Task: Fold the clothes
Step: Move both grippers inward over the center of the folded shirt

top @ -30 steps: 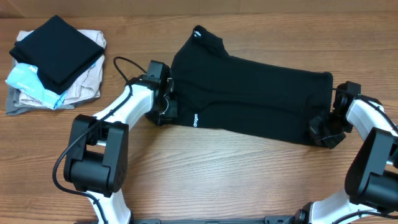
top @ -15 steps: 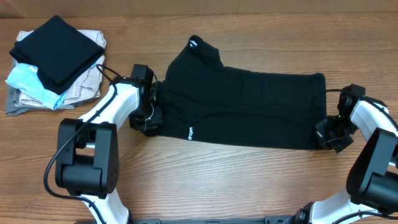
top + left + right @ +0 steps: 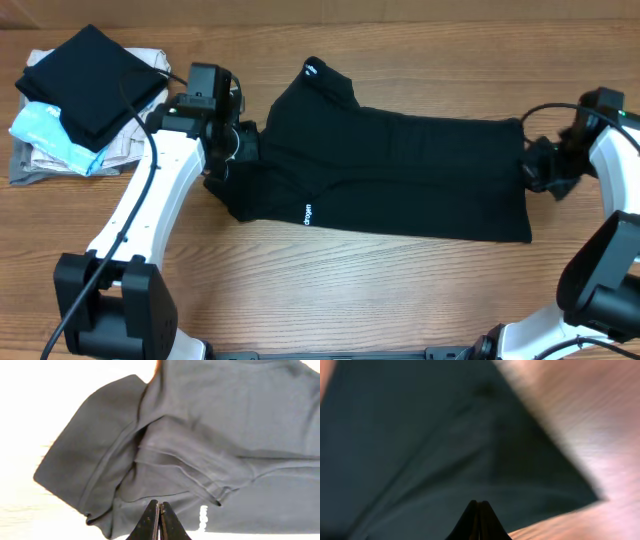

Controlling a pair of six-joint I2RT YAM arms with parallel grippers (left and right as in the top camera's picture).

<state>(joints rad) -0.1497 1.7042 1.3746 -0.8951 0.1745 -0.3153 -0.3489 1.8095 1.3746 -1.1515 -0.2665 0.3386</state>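
Both of my arms have lifted at the two ends of the shirt (image 3: pixel 400 170) and shifted slightly toward its far side since a second ago, and the cloth now lies a little flatter and squarer to me. My left pincer (image 3: pixel 236 148) is clenched to a point, tips together; the wrist view shows no cloth drawn up between them, so I judge it shut on nothing. It sits at the shirt's left end, just above the spread sleeve (image 3: pixel 232 195), with the body of the garment stretching off to its right. My right pincer (image 3: pixel 538 165) is clenched too; its wrist view is blurred, but the tips meet over dark fabric near a corner, with bare worktop (image 3: pixel 350 290) beside it. It stands at the hem end, toward the far corner, with the shirt running off to its left.

So the shirt lies between my two pincers, its long axis crosswise from left to right; the collar tag (image 3: pixel 313 68) is at the far left, the small white mark (image 3: pixel 308 213) on the near edge, the hem at the right. Each arm is nearest its own end; neither reaches the middle. I judge that the next fold turns on that axis; whichever end is carried over, that side's pincer must first release and take hold of an edge. Well off to the far left sits the stack of folded garments (image 3: pixel 90 100), apart from the shirt.
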